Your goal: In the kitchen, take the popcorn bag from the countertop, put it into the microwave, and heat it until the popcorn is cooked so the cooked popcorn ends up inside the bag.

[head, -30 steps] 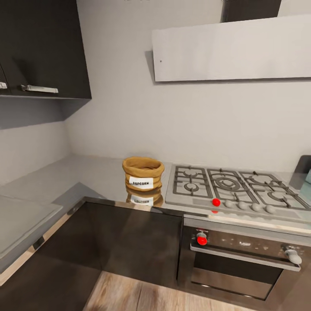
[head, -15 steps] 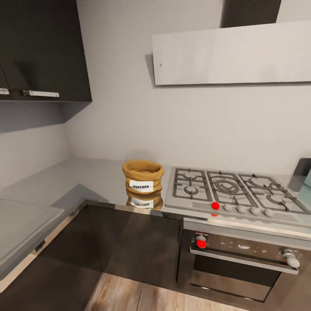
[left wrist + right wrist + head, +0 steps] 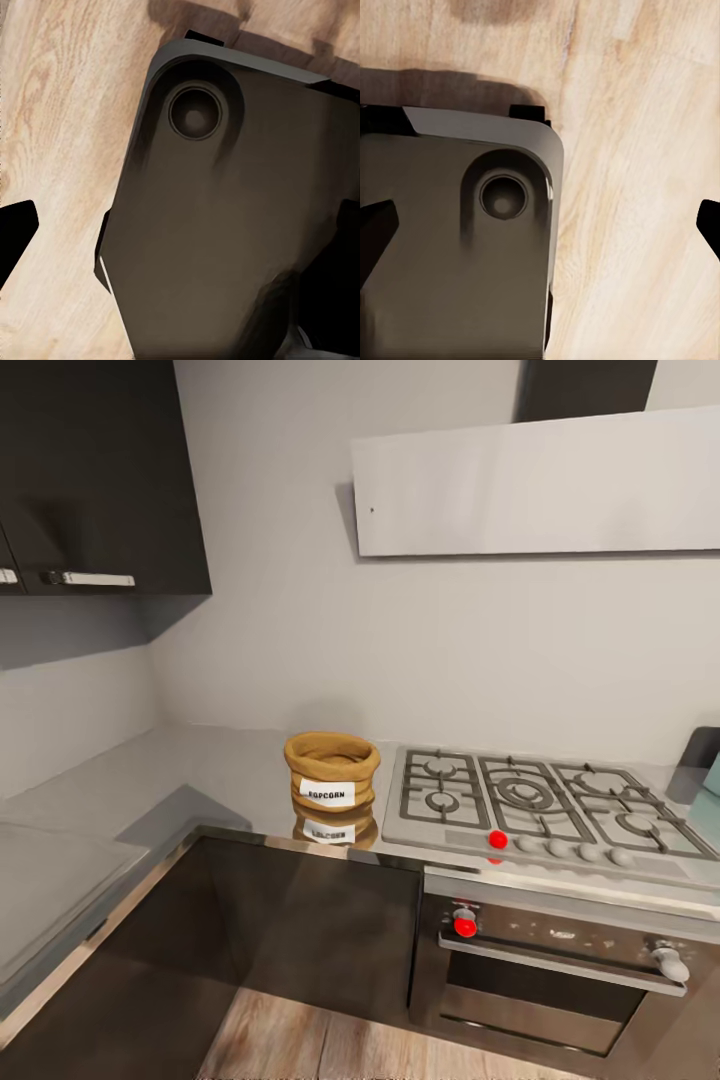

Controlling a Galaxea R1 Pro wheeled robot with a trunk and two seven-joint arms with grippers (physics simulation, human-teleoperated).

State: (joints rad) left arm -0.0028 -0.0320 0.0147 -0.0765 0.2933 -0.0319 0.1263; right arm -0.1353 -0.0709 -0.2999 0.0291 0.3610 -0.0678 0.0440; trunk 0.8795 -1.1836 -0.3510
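The popcorn bag (image 3: 332, 775), a squat tan sack with a rolled rim and a white "POPCORN" label, stands upright on the glossy grey countertop (image 3: 200, 770), just left of the gas hob. A sliver of the pale mint-blue microwave (image 3: 713, 775) shows at the right edge of the head view, past the hob. In the left wrist view, my left gripper (image 3: 180, 232) hangs open over the robot's dark base and the wooden floor. My right gripper (image 3: 540, 229) is also open above the base and floor, with nothing between its fingers.
A grated gas hob (image 3: 530, 795) with a red knob lies right of the bag, above a dark built-in oven (image 3: 560, 970). Dark wall cabinets (image 3: 100, 470) hang at the upper left and a pale hood (image 3: 540, 480) over the hob. The countertop turns a corner toward the left.
The head camera has shifted slightly, so the whole scene sits a little lower and smaller. The bag has not moved on the countertop.
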